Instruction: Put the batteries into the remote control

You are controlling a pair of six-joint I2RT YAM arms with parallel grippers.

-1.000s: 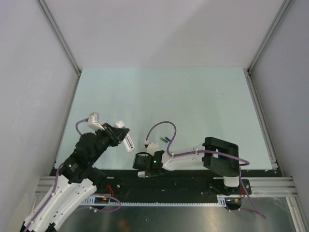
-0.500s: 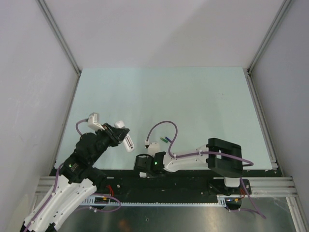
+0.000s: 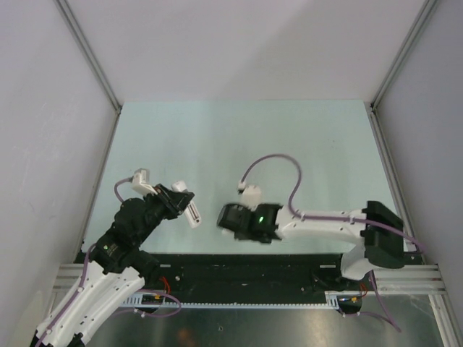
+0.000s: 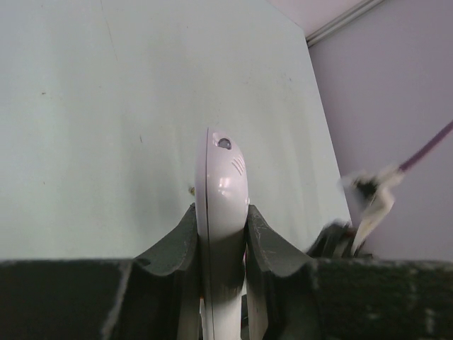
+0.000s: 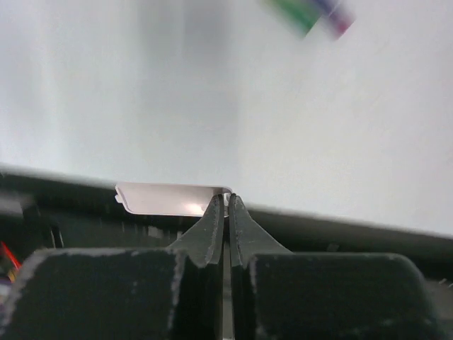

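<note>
The batteries (image 5: 311, 13) lie slantwise ahead and right of the right gripper (image 5: 226, 202), pinched on a white lid (image 5: 166, 200), while the left gripper (image 4: 221, 212) clamps the remote control (image 4: 223, 180) edge-up.

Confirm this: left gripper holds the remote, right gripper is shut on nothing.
Not quite. The right gripper is shut on a thin white panel, not on nothing; the right wrist view shows it. The left gripper does hold the remote.
</note>
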